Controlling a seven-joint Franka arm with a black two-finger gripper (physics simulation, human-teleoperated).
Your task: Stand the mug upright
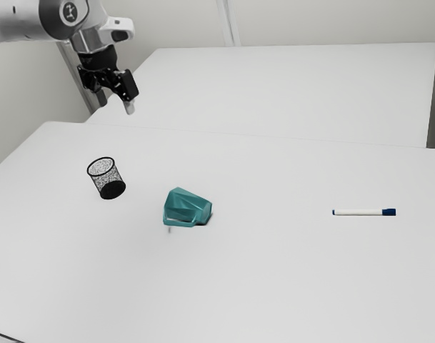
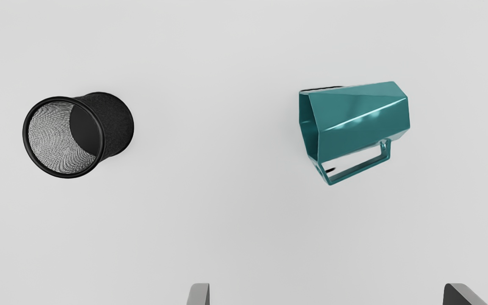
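Observation:
The gripper [image 1: 116, 106] hangs above the far left part of the table in the exterior view, well away from the mug. A teal faceted mug [image 1: 186, 207] lies on its side near the table's middle. In the wrist view the mug [image 2: 360, 118] shows its open mouth facing the mesh cup, with its handle on the side toward the fingers. The gripper [image 2: 326, 294] is open there, its two fingertips wide apart with nothing between them.
A black mesh cup [image 1: 106, 179] [image 2: 119, 123] stands on the white table [image 1: 238, 286], to the mug's left in the exterior view. A white marker with a blue cap [image 1: 363, 212] lies toward the exterior view's right.

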